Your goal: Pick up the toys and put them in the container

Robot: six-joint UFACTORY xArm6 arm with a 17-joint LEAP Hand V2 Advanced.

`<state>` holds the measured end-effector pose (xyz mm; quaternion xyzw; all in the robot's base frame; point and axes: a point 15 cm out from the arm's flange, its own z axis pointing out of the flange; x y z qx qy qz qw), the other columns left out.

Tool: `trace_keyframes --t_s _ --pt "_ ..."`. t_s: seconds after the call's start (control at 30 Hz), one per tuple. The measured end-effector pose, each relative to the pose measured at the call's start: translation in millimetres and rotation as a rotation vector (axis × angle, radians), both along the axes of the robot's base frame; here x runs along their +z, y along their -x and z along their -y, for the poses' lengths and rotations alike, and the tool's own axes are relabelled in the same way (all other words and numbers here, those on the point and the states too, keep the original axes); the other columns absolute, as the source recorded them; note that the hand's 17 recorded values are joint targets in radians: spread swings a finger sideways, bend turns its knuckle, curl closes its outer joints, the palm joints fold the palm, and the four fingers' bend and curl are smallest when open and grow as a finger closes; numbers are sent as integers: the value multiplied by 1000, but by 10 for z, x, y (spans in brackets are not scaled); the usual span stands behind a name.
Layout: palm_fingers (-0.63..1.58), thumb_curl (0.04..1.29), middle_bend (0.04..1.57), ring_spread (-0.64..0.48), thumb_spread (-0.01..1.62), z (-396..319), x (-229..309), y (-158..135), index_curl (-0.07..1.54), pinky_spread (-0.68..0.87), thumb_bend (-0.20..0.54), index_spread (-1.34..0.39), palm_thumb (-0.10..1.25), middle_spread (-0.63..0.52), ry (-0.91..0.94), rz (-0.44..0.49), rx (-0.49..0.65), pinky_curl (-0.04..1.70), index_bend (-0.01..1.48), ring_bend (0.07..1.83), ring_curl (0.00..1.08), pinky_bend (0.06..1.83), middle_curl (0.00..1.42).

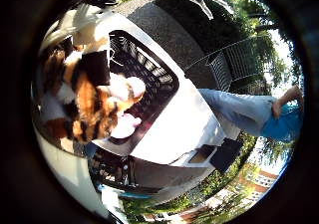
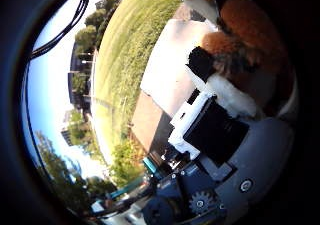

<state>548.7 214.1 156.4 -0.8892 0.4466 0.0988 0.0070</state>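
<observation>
A plush toy point(image 1: 87, 102) with orange, black and white fur fills much of the little finger side view, close to my palm. My right hand point(image 2: 207, 127) is curled round it: a black finger part point(image 1: 97, 67) lies across its body, and white and black fingers press against its white fur point(image 2: 235, 97). The toy hangs just above a black slatted container point(image 1: 154, 72), which stands on a white table point(image 1: 187, 117). The toy's pale paws point(image 1: 124, 127) hang over the container's rim. The container's inside is partly hidden by the toy.
The table stands outdoors on a paved patch point(image 1: 164, 27) beside a lawn point(image 2: 130, 50). A dark metal bench point(image 1: 239, 64) stands beyond the table. A second dark crate-like thing point(image 1: 112, 167) sits below the table's edge.
</observation>
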Motion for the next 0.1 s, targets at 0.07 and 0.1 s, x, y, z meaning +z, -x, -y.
trace_keyframes --t_s 0.07,0.1 --pt "-60 639 832 53 1142 71 -160 17 1235 235 -39 -954 816 -77 9 -30 -9 870 380 1204 718 1311 711" --pt "-169 627 716 94 1139 83 -196 23 1191 269 -33 -914 815 -54 11 -36 -10 817 346 1070 647 1241 644"
